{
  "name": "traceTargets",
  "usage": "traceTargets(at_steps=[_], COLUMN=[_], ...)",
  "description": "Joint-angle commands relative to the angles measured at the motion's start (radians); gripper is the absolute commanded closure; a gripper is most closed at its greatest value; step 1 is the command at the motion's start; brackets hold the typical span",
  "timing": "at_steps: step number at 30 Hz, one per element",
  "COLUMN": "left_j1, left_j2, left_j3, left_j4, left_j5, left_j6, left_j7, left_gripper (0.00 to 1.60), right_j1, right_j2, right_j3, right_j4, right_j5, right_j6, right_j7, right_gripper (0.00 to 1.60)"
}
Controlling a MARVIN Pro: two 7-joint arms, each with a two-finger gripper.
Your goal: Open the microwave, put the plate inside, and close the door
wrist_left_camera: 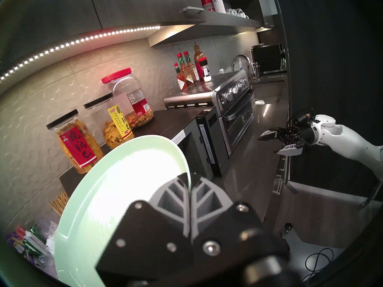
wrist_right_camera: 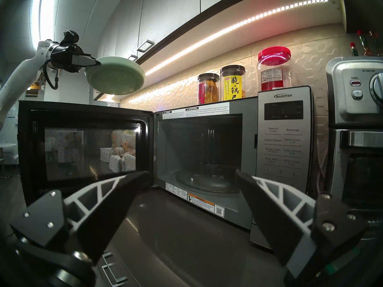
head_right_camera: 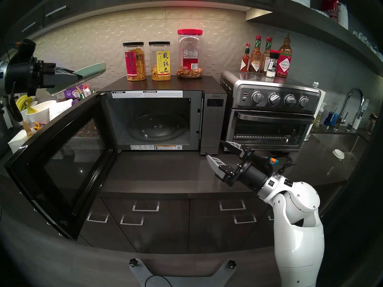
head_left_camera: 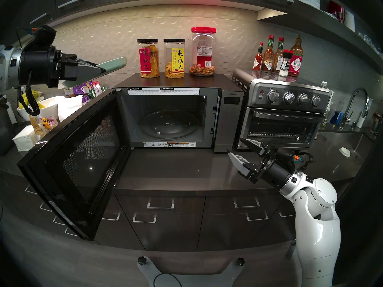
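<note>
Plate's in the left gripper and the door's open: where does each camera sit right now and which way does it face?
Head stereo left: high, looking down at the open microwave; both arms show.
Head stereo right: nearly the same picture, shifted sideways.
Left wrist: raised beside the microwave, facing along the counter to the toaster oven; left gripper is clamped on the plate rim.
Right wrist: low over the counter, facing the cavity and door; right gripper open.
Shared: each wrist view shows the other arm.

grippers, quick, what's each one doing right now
Left end effector: shut on the plate rim, held up in the air.
Right end effector: open, empty, above the counter.
</note>
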Motion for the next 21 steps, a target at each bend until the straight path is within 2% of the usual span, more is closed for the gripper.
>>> traceTargets(at_steps=[1, 10, 21], left_j1=[-0.057, -0.116, -0.206], left_j2=[0.046, 0.102, 0.127], left_j3=[0.037, 0.122, 0.216], left_j4=[-0.016, -0.032, -0.070], left_j5=[-0.061, -0.135, -0.201], left_j6=[-0.027, -0.071, -0.091], left_j7=[0.041, 0.089, 0.146], left_gripper=[1.60, 1.60, 1.60], right_j1=[0.009, 0.009, 0.009], right_j2=[0.000, 0.000, -0.001], right_j3=[0.003, 0.003, 0.003], right_j4=[-0.020, -0.020, -0.019], right_j5=[0.005, 0.005, 0.004], right_j6=[-0.002, -0.002, -0.002], right_j7=[0.001, 0.002, 0.002], right_gripper=[0.00, 0.00, 0.00])
